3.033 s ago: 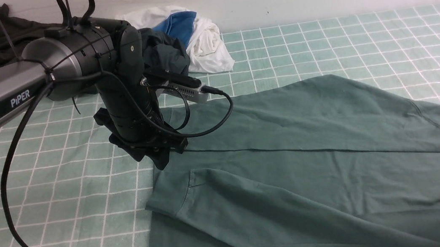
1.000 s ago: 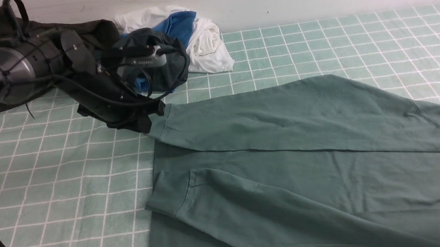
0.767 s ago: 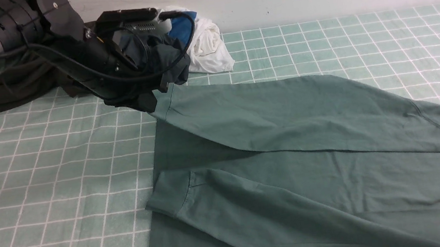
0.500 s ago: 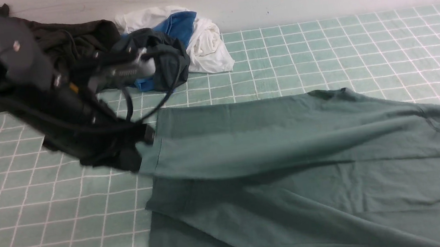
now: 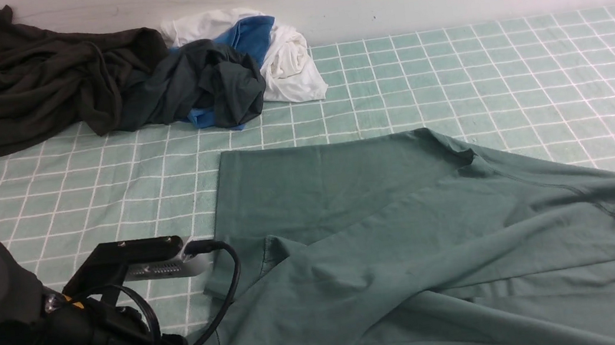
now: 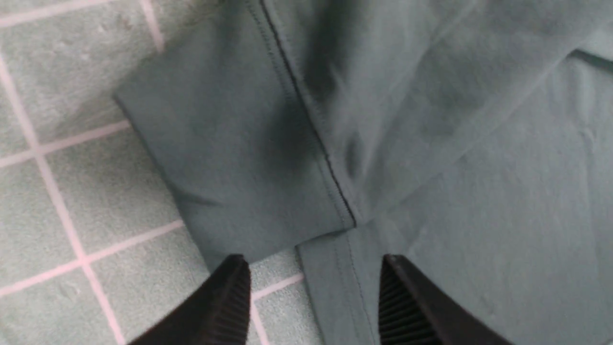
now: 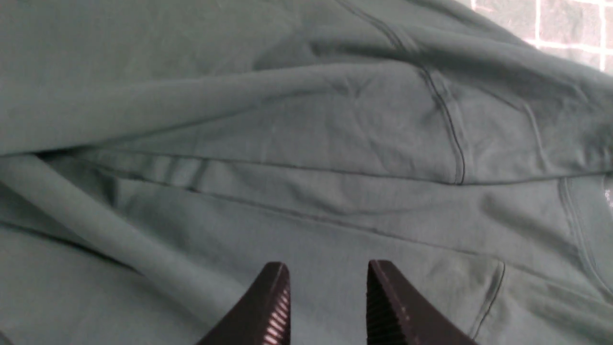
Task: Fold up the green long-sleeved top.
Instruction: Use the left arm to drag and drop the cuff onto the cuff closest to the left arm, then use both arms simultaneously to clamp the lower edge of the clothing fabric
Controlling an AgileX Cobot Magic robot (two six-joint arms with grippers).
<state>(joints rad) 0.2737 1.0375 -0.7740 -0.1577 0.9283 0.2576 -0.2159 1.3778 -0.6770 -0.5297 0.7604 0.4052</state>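
The left gripper sits low at 7 o'clock of the front view. Its jaws are spread with nothing between them, and the sleeve cuff lies just ahead of the tips on the checked tablecloth. The green long-sleeved top lies flat from the centre to 4 o'clock. Its long axis runs about 9 to 3, with the hem toward 9. At 3 o'clock the right gripper is over the shoulder seam, jaws apart and empty. I judge the left arm to be nearer the cuff.

Left claw low and near, jaws parted wide; right claw out right, jaws narrowly apart
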